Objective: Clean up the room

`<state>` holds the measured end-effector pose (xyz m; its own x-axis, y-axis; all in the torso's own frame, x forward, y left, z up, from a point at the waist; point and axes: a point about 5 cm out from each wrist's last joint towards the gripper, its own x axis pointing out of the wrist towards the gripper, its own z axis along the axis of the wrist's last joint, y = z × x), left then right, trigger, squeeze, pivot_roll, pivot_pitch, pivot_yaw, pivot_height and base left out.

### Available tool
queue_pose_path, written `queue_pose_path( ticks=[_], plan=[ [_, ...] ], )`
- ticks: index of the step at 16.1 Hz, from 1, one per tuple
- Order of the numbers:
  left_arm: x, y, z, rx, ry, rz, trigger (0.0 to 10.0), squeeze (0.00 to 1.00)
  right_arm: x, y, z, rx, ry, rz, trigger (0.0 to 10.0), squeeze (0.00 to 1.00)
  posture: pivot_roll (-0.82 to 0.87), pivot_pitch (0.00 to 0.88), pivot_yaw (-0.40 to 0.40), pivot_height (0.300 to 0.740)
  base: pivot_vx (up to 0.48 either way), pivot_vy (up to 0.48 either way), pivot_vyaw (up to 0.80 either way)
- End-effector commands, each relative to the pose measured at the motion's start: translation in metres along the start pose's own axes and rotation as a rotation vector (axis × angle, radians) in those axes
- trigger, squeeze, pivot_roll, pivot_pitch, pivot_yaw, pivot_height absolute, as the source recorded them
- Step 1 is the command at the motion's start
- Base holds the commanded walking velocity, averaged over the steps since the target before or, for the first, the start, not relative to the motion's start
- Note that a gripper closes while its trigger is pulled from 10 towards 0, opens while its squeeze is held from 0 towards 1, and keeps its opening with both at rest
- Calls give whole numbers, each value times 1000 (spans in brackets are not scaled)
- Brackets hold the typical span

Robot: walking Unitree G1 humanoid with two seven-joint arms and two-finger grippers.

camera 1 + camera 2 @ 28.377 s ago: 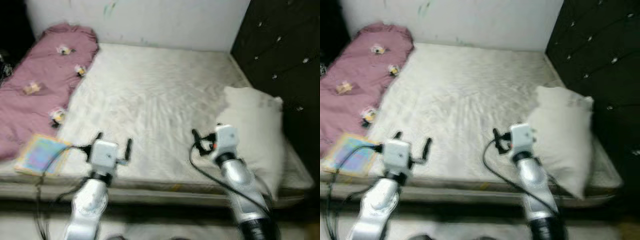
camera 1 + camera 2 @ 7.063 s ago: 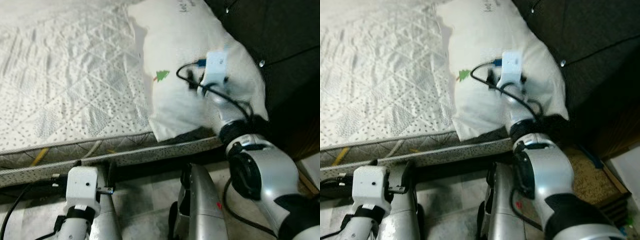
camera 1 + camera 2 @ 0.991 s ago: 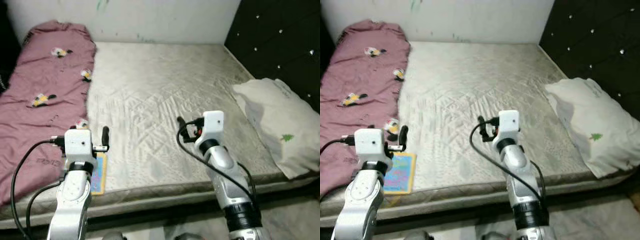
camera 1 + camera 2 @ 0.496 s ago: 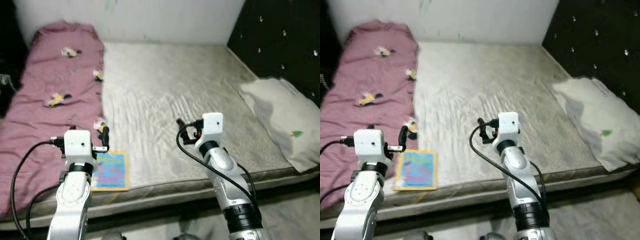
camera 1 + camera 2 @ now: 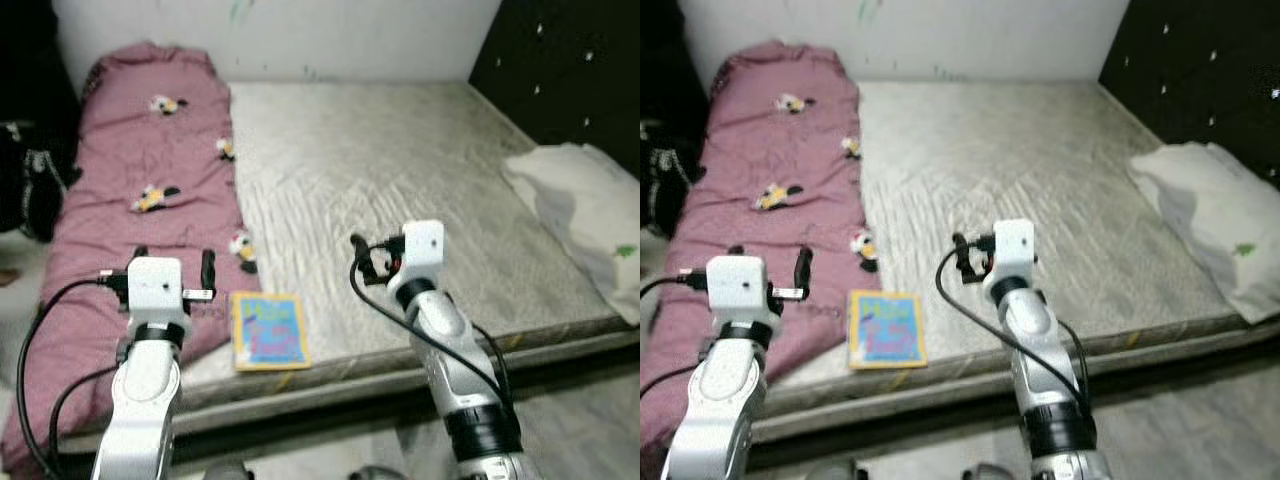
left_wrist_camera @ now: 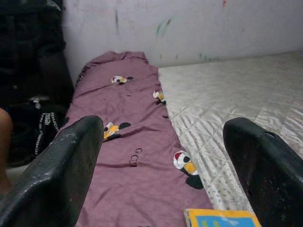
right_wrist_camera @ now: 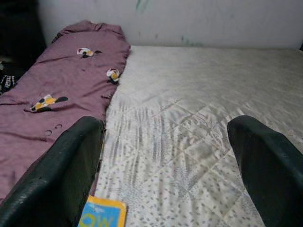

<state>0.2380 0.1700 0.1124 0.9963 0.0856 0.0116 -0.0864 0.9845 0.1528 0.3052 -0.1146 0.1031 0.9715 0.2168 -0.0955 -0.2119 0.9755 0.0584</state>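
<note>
Right now both arms hover over the bed's (image 5: 420, 170) near edge. Left end effector (image 5: 172, 266) spread wide, holding nothing, above the pink blanket (image 5: 130, 180) along the bed's left side. Right end effector (image 7: 165, 175) also wide, empty, over bare mattress mid-bed w/ lots of free room around. Book (image 5: 268, 330) lies flat at the front edge, btwn the arms, just beside the blanket. Cover lettering too blurry to read. White pillow (image 5: 590, 215) at right edge by the dark headboard (image 5: 570, 70).
</note>
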Motion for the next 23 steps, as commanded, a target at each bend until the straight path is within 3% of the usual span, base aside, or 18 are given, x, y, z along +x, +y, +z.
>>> queue_pose_path(
  ticks=[1, 6, 10, 12, 23],
  plan=[
    [2, -8, 4, -13, -12, -22, 10000, 0, -3, -14, -2, -4, 11, -50, 10000, 0, 29, 0, -67, 740, 0, 442, 0],
    [2, -6, 5, -10, -16, -2, 10000, 0, -2, -15, -1, -9, 9, -46, 10000, 0, 29, 0, -70, 740, 0, 442, 0],
    [1, 1, 4, 100, -14, 100, 10000, 0, -2, -15, 0, -11, 6, -46, 10000, 0, 28, 0, -69, 740, 0, 110, 0],
    [1, 2, 5, 41, -32, 36, 10000, 0, -2, -15, 0, -10, 7, -45, 10000, 0, 29, 0, -68, 740, 0, 0, 0],
    [0, -4, 7, 31, -46, -7, 10000, 0, -2, -15, 1, -1, -6, -45, 10000, 0, 30, 0, -68, 740, 71, 0, 0]
  ],
)
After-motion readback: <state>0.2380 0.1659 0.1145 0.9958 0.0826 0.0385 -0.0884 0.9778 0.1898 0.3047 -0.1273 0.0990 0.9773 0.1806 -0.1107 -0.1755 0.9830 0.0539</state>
